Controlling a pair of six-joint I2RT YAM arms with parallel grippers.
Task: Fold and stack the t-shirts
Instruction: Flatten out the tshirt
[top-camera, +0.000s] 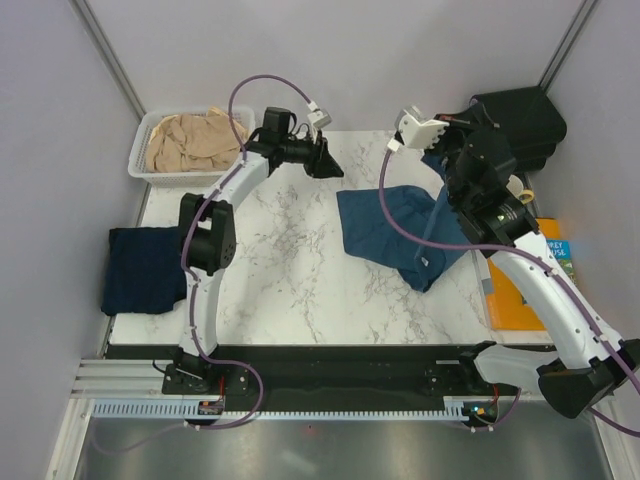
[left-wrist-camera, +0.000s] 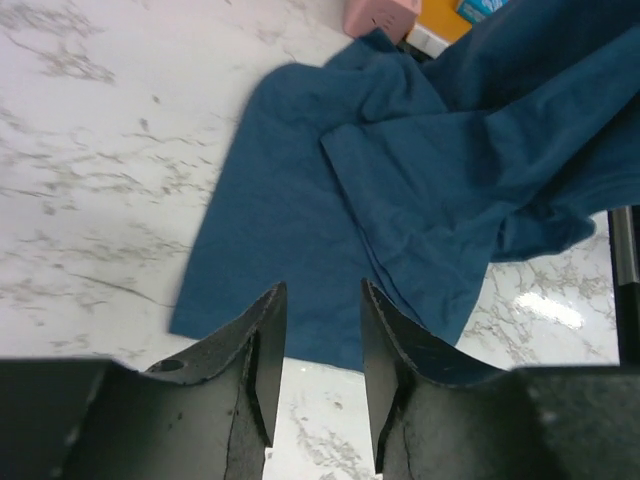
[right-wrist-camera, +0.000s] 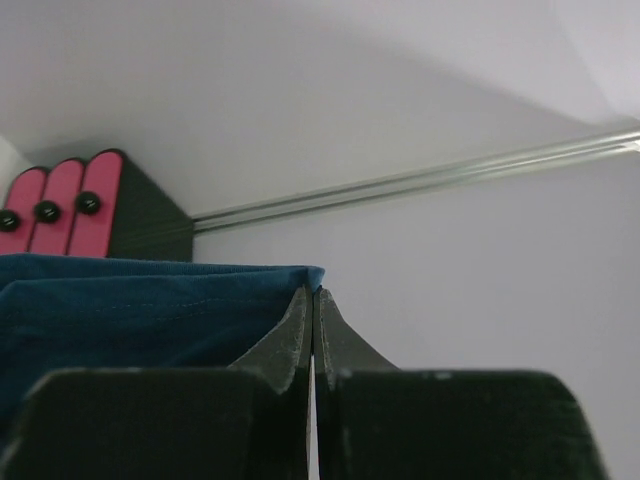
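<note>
The teal-blue t-shirt (top-camera: 385, 228) lies crumpled on the marble table, right of centre, with its right part lifted. My right gripper (top-camera: 441, 160) is shut on the shirt's upper edge (right-wrist-camera: 150, 305) and holds it up off the table; its tips (right-wrist-camera: 313, 293) pinch the hem. My left gripper (top-camera: 326, 160) is open and empty, hovering close to the shirt's far left corner, its jaws apart (left-wrist-camera: 322, 292). The dark navy t-shirt (top-camera: 145, 268) lies folded at the table's left edge. The beige-tan t-shirt (top-camera: 192, 140) sits bunched in the white basket (top-camera: 138, 160).
A black box (top-camera: 520, 120) stands at the back right. An orange book (top-camera: 522, 292) lies at the right edge. A pink object (left-wrist-camera: 380, 14) shows beyond the shirt. A pink-and-black item (right-wrist-camera: 70, 205) stands by the wall.
</note>
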